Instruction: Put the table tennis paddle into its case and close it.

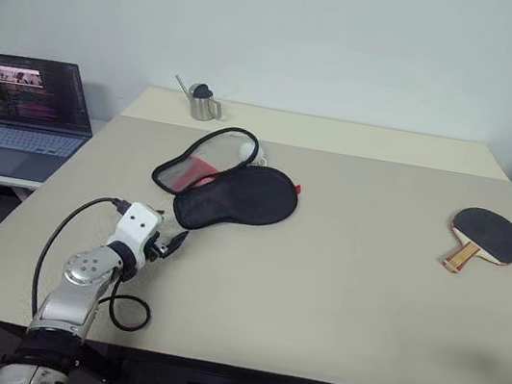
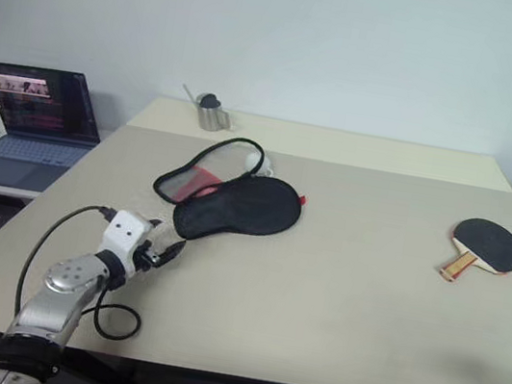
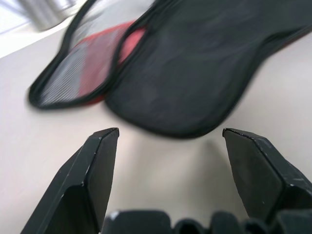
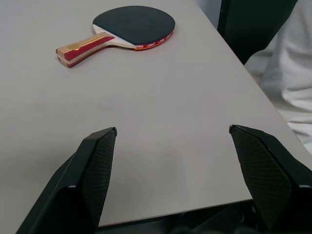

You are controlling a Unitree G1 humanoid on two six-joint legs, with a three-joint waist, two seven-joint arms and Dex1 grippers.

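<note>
Beside the case, which lies unzipped near the middle of the table with its mesh flap thrown back, the left gripper hovers just short of the near edge, fingers spread wide and empty. Well to the right of the case, the table tennis paddle lies flat, black face up, and the right gripper faces it from a distance, fingers wide too. Judging by this, the task is at its approach step: next, the right gripper must reach and lift the paddle while the left steadies the case.
</note>
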